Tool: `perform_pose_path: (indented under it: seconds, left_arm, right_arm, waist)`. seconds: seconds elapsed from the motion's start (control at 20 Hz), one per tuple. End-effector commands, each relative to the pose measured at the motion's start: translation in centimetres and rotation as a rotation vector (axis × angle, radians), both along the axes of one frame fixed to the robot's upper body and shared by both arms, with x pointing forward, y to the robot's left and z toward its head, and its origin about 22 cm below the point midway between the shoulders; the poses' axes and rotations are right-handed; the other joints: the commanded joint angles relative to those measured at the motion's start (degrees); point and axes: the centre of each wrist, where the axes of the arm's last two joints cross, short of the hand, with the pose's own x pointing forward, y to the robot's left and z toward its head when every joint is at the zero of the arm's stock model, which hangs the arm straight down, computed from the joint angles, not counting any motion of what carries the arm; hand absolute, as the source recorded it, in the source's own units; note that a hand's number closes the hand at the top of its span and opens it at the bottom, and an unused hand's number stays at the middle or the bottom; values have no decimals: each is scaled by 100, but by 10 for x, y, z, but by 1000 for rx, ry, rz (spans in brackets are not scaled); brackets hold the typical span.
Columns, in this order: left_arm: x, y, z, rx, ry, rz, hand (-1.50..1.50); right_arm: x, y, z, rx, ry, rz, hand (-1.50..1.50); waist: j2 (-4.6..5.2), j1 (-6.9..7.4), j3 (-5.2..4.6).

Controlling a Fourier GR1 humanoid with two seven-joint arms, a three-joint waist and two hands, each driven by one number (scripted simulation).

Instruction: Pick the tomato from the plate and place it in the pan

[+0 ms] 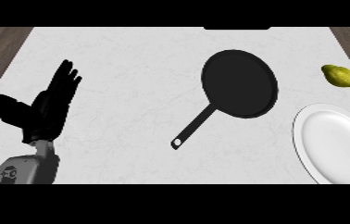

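A black pan (239, 83) lies on the white counter right of centre, its handle (193, 127) pointing toward the lower left. Nothing shows inside the pan. A white plate (325, 142) sits at the right edge, partly cut off, with nothing on its visible part. No tomato is visible anywhere. My left hand (49, 105) rests at the left side with its fingers straight and pointing up, far from the pan and holding nothing. My right hand does not show.
A yellow-green fruit (336, 75) lies at the right edge, above the plate. Brown wood shows past the counter's far corners. A dark object (237, 28) sits at the counter's far edge.
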Motion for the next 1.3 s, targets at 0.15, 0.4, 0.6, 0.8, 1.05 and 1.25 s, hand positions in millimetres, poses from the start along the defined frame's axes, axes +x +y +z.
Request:
perform_pose_path:
  seconds: [0.15,0.4,0.6,0.8,1.05,1.25]
  left_arm:
    - [-6,-5,8,5,-2,13,0]
    - [-12,-1,-14,-1,13,-11,0]
    - [-4,-11,7,2,6,10,0]
    - [9,-2,18,17,5,3,0]
    - [-7,-11,7,8,4,0,0]
    - [-1,13,-2,8,2,15,0]
  right_arm:
    - [0,7,-15,-18,24,2,-150]
    - [6,-7,-46,40,16,-8,-150]
    - [19,-8,-50,26,31,-14,-150]
    - [20,8,-73,45,73,-4,-150]
    - [16,4,-90,69,42,105,150]
    - [23,7,-86,74,36,103,150]
  waist:
    - [-8,-13,0]
    - [-2,6,1]
    - [-1,7,2]
    - [-2,-6,1]
    - [-4,17,4]
    - [0,6,1]
